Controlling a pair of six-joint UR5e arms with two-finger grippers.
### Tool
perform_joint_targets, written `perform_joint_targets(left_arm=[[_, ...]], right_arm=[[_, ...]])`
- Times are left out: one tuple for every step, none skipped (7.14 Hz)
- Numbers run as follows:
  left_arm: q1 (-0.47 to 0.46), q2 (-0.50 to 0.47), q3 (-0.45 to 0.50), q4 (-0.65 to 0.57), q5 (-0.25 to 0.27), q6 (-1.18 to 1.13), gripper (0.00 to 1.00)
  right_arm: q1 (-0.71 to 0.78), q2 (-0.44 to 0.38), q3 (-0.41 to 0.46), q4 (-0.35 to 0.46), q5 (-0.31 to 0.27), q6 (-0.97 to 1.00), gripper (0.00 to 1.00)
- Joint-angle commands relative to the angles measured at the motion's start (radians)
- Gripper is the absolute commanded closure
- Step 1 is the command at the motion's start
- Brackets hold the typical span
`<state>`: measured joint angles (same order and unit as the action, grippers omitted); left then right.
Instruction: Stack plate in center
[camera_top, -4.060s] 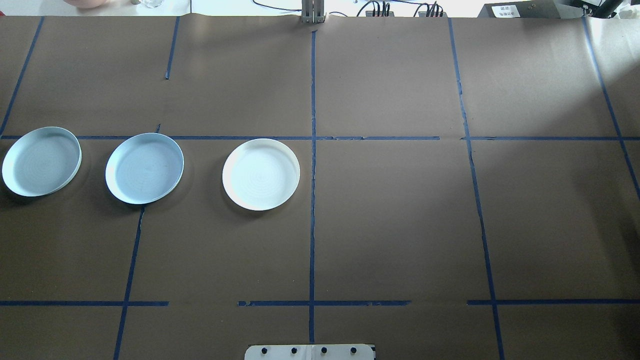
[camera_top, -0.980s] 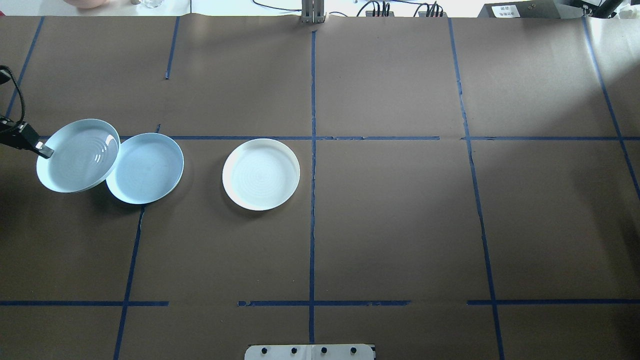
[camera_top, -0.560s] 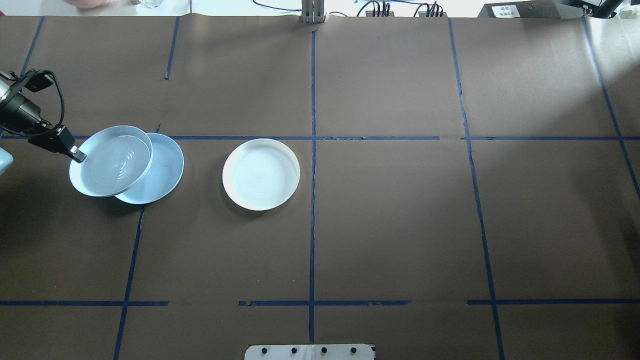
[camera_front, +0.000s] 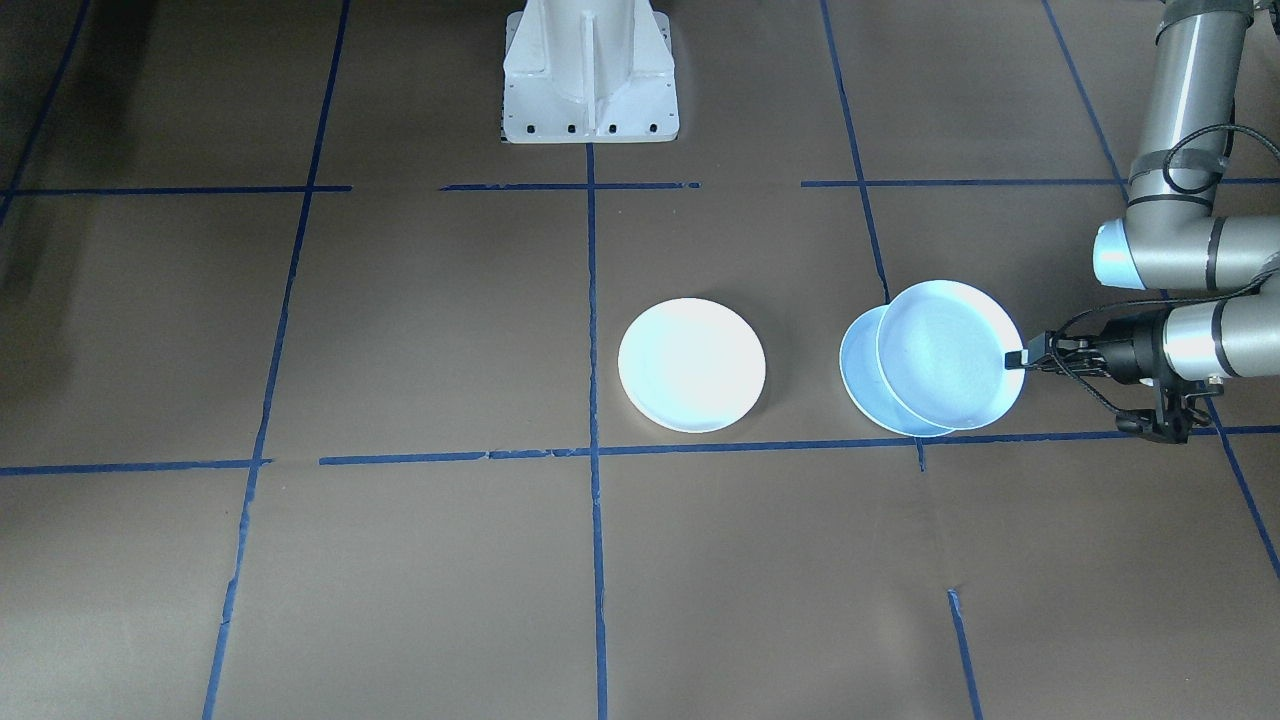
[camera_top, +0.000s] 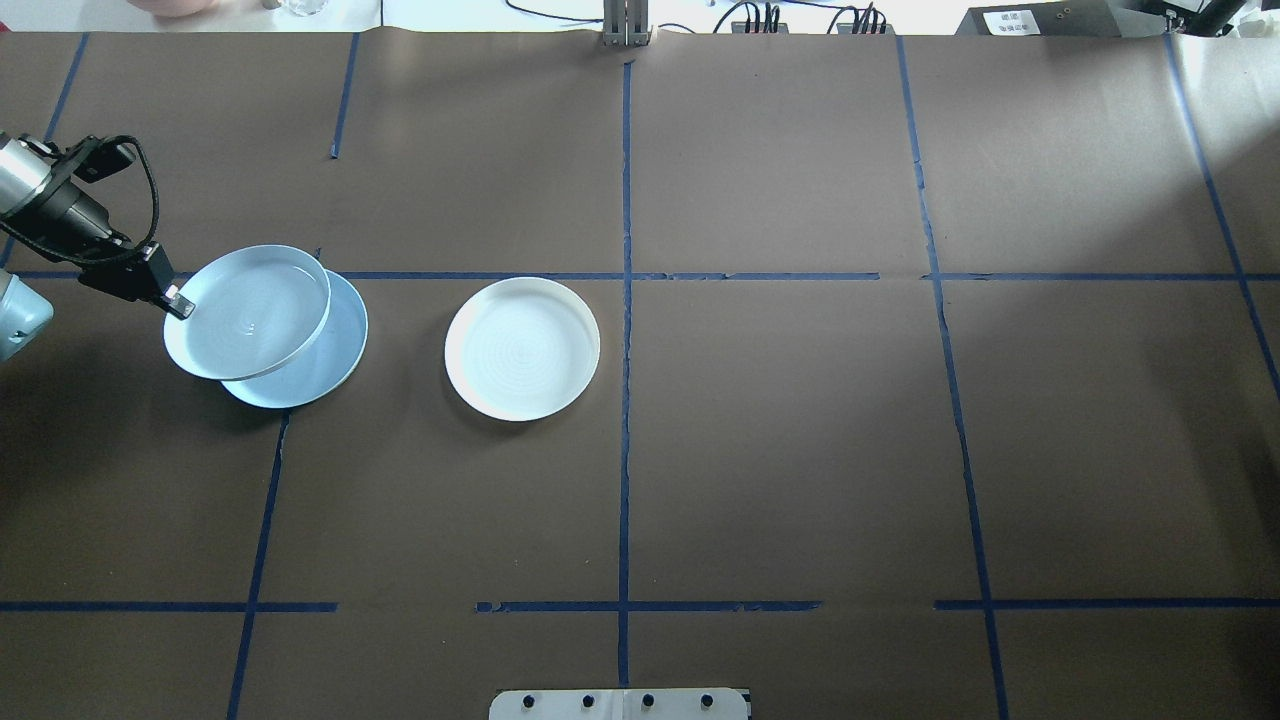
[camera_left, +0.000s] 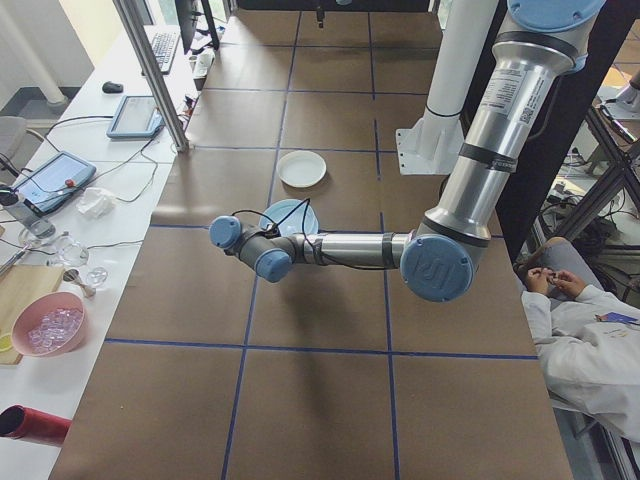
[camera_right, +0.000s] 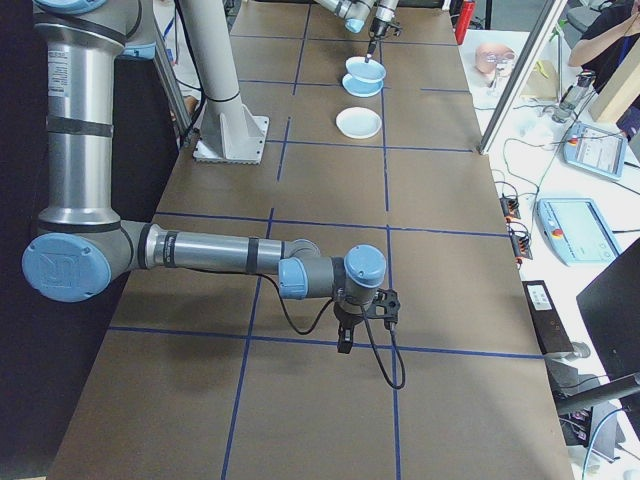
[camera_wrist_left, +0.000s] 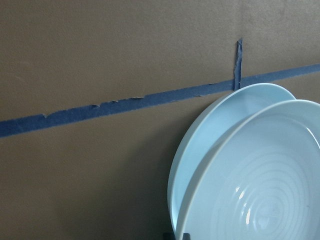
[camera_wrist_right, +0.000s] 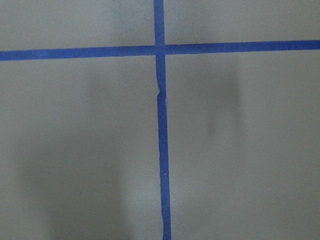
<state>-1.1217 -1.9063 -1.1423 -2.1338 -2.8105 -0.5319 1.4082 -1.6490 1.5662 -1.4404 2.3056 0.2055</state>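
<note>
While you watch from overhead, your left gripper (camera_top: 180, 303) pinches the rim of a pale blue plate (camera_top: 250, 325), its jaws closed on the edge nearest the arm. That plate hangs tilted and partly overlaps a second blue plate (camera_top: 340, 350) lying flat on the brown table (camera_top: 800, 450), which shows as a crescent under the carried one. From the front camera you see the same pair: the held plate (camera_front: 950, 355) covers most of the lower plate (camera_front: 858, 365), with the gripper (camera_front: 1015, 360) at its outer rim. The wrist camera shows the held plate's rings and the lower plate's edge behind it, just below a blue tape line (camera_wrist_left: 125, 105). A white plate (camera_top: 522, 348) sits apart from both, nearer the table's middle. Your right gripper (camera_right: 344, 345) hangs just over the table far from the plates; you cannot tell whether it is open or closed.
</note>
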Motion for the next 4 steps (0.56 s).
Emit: perform_joint_targets(left_arm=[[0.020,-0.020,0.013,-0.001,0.006,-0.010,1.00],[0.020,-0.023,0.012,-0.001,0.006,-0.011,1.00],[0.028,-0.025,0.009,0.000,0.006,-0.011,1.00],[0.029,-0.025,0.010,0.000,0.006,-0.011,1.00]], right_arm=[[0.000,0.000,0.000,0.000,0.000,0.000,0.00],[0.000,0.000,0.000,0.000,0.000,0.000,0.00],[0.000,0.000,0.000,0.000,0.000,0.000,0.00],[0.000,0.000,0.000,0.000,0.000,0.000,0.00]])
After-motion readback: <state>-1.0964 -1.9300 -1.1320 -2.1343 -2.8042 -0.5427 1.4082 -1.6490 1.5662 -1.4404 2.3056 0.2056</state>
